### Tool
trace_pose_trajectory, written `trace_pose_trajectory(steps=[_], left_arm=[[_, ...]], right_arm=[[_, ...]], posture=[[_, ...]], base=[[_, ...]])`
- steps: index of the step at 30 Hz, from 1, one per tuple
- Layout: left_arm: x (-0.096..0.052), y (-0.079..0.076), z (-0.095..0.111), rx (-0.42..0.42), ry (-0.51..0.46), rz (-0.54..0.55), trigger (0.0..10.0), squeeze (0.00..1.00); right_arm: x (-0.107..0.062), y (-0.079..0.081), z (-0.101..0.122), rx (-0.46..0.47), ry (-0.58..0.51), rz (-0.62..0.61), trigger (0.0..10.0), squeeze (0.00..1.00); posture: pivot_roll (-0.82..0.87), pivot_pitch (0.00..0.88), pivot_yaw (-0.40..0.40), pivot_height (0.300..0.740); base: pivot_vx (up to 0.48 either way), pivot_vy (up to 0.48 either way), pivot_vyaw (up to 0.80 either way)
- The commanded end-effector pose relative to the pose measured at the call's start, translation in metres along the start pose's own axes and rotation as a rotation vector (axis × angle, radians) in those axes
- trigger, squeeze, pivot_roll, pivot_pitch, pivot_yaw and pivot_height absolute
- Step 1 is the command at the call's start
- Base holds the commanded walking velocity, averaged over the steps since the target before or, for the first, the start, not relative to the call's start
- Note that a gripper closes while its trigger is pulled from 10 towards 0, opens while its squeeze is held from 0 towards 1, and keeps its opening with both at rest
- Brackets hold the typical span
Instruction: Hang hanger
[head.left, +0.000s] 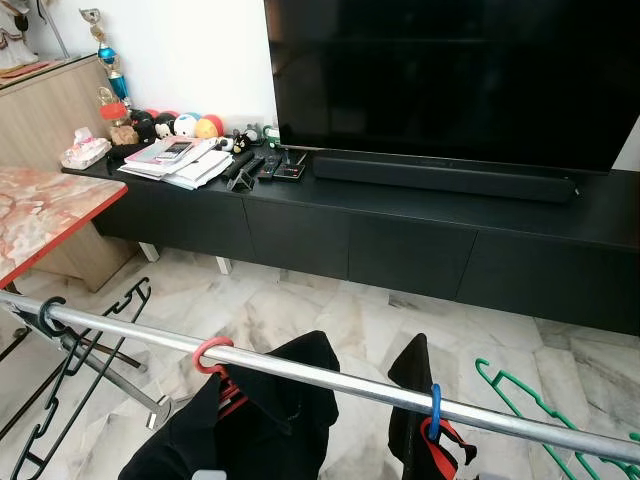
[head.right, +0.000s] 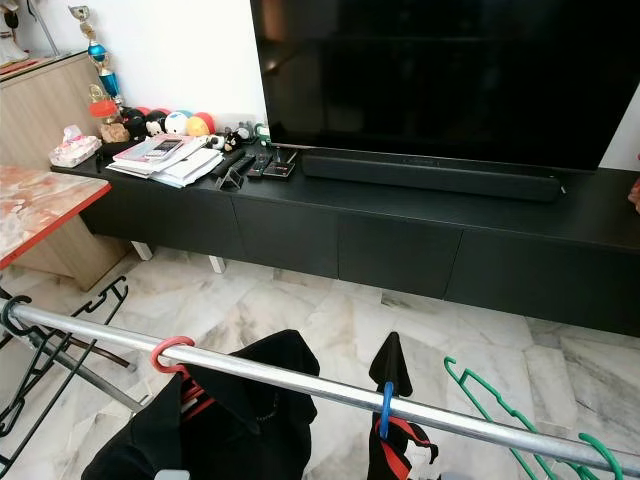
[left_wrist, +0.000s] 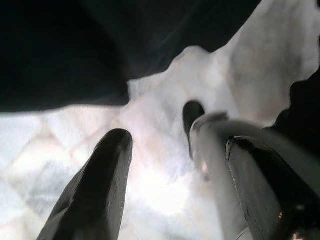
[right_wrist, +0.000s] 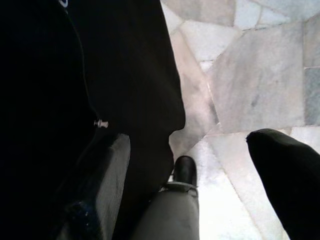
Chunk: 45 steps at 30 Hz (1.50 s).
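A silver rail (head.left: 330, 380) runs across the near foreground. On it hang a red hanger (head.left: 212, 354) carrying a black garment (head.left: 260, 420) and a blue hanger (head.left: 434, 402) carrying a black and red garment (head.left: 425, 440). A green hanger (head.left: 525, 405) hangs bare at the rail's right end. Black hangers (head.left: 55, 330) sit at its left end. My left gripper (left_wrist: 178, 140) is open above the marble floor, with nothing between its fingers. My right gripper (right_wrist: 189, 139) is also open and holds nothing, close beside the black garment (right_wrist: 75, 75).
A long black TV console (head.left: 400, 230) with a television (head.left: 450, 80) and soundbar (head.left: 440, 178) stands ahead. Papers, remotes and toys lie on its left end. A red-edged marble table (head.left: 45, 215) is at the left. A grey leg with a black foot (right_wrist: 184, 172) stands below the grippers.
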<state>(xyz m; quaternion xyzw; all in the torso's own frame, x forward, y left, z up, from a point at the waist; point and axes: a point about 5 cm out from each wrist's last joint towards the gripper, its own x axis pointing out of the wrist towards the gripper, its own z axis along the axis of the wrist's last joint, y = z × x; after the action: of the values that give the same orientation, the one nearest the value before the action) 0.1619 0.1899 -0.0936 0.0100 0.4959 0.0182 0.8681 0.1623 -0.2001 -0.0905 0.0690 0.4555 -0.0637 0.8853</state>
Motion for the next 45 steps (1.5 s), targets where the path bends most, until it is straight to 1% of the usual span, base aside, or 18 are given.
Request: trace_pose_trajectory(steps=[1,5,12,19,24,33,37,45], left_arm=[[-0.001,0.002,-0.005,0.008,0.022,-0.002,10.0,0.00],[-0.001,0.006,-0.001,0.001,0.002,-0.001,10.0,0.00],[-0.001,0.011,-0.002,0.014,0.003,-0.003,10.0,0.00],[-0.001,-0.003,-0.004,0.028,0.006,-0.025,10.0,0.00],[0.000,-0.007,-0.004,0.028,0.000,-0.031,10.0,0.00],[0.000,-0.008,-0.003,0.028,-0.003,-0.032,10.0,0.00],[0.000,-0.008,-0.002,0.026,-0.005,-0.032,10.0,0.00],[0.000,-0.007,-0.001,0.026,-0.008,-0.032,10.0,0.00]], right_arm=[[-0.001,-0.002,-0.006,-0.008,0.022,-0.009,10.0,0.00],[-0.002,-0.005,-0.008,-0.005,0.028,-0.017,10.0,0.00],[-0.002,-0.004,-0.008,0.005,0.023,-0.015,10.0,0.00],[-0.001,-0.001,-0.005,0.009,0.012,-0.013,10.0,0.00],[-0.001,-0.001,-0.005,0.008,0.014,-0.011,10.0,0.00],[-0.001,-0.002,-0.004,0.002,0.012,-0.012,10.0,0.00],[-0.002,-0.008,-0.003,0.001,0.015,-0.017,10.0,0.00],[-0.002,-0.011,-0.002,0.001,0.016,-0.020,10.0,0.00]], posture=[[0.07,0.000,0.017,0.740],[0.09,0.000,0.009,0.740],[0.08,0.000,0.017,0.740],[0.08,0.000,0.019,0.740],[0.09,0.001,0.018,0.740],[0.08,0.011,0.018,0.740],[0.09,0.015,0.016,0.740],[0.09,0.018,0.016,0.740]], base=[[0.000,0.000,0.00],[0.000,0.000,0.00],[0.000,0.000,0.00],[0.000,0.000,0.00],[0.000,0.000,0.00],[0.000,0.000,0.00],[-0.247,0.000,0.00],[-0.268,0.000,0.00]])
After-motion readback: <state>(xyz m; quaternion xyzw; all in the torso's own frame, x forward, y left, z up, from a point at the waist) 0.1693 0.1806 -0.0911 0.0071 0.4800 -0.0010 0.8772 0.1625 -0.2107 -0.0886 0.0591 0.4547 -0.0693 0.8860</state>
